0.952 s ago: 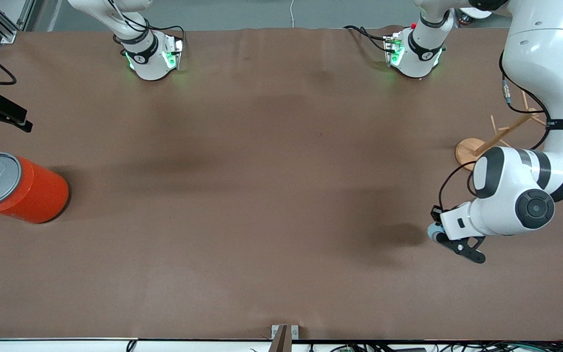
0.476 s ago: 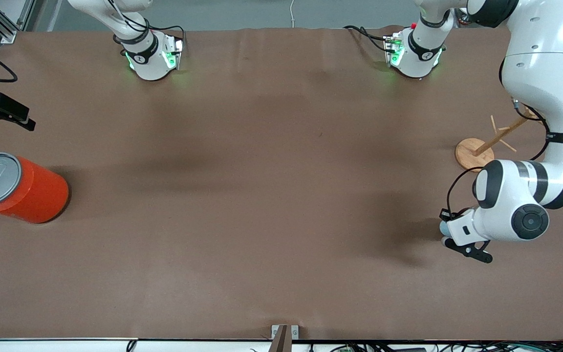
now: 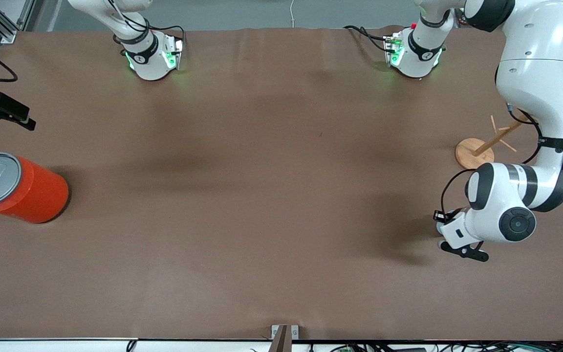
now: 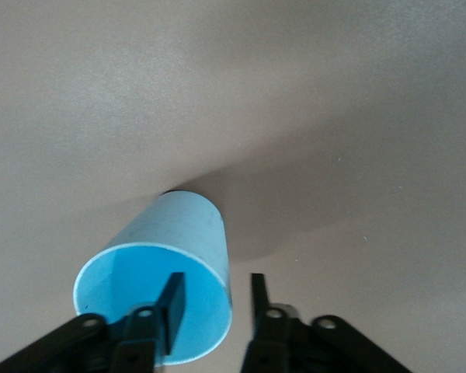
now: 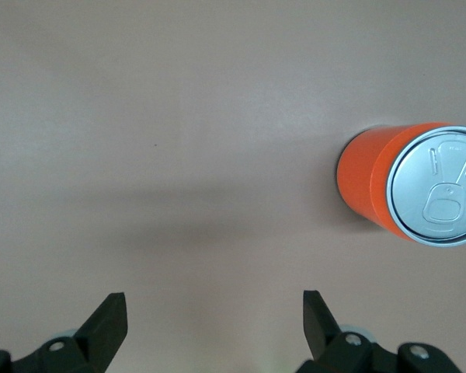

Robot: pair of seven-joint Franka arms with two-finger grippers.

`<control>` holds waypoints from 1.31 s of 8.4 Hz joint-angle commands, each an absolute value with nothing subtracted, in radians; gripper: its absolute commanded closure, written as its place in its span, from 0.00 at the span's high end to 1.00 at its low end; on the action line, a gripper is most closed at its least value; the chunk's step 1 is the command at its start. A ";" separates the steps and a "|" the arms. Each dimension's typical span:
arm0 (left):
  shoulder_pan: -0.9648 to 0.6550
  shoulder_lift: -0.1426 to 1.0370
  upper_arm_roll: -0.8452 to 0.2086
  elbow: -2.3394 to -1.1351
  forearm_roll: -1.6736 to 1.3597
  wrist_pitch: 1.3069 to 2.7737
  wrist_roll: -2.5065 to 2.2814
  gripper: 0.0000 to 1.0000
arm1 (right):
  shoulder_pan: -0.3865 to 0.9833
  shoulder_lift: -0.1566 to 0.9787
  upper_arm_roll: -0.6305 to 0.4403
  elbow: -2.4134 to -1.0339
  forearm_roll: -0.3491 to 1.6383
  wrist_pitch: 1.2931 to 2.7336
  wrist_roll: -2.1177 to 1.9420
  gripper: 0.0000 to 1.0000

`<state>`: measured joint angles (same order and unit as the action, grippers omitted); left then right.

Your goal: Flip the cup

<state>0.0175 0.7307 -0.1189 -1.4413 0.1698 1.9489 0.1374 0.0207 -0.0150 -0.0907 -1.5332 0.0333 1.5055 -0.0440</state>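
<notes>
While the left arm bends down over its own end of the bench (image 3: 281,205), the left tool (image 3: 450,239) sits low there, nearer to the front camera than anything else on the brown surface. Its left wrist view shows the light blue cup (image 4: 165,281) standing mouth up on the bench, narrow base down and brighter blue inside showing. One black finger (image 4: 172,305) reaches inside the cup's mouth and the other runs down outside the wall, so the rim's wall lies between the two; they stand apart on either side of it, and the tool is letting go of the cup. From the front camera only a sliver of the cup (image 3: 440,228) peeks out beside the wrist's white housing, with the arm's shadow spread on the bench next to it.

Farther from the front camera, at the same end of the bench, a small wooden stand (image 3: 475,152) with a round base and a slanted, pegged post stands beside the left arm's forearm.

Toward the right arm's end, an orange canister (image 3: 20,188) with a grey pull-tab lid stands upright on the bench. The right tool (image 3: 5,116) waits in the air at that end, farther up the front view than the canister. Its right wrist view shows the black fingers (image 5: 109,326) spread wide, nothing between them, and the canister (image 5: 413,185) off to one side below.
</notes>
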 commanded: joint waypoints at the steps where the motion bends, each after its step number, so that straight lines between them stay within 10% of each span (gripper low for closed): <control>1: 0.009 0.674 -0.117 -1.437 0.192 1.913 0.123 0.99 | 0.018 -0.026 -0.092 -1.534 0.045 1.502 -0.034 1.00; 11: 0.029 0.100 -0.130 -1.446 0.066 1.550 0.101 1.00 | 0.023 -0.026 -0.089 -1.537 0.041 1.494 -0.035 1.00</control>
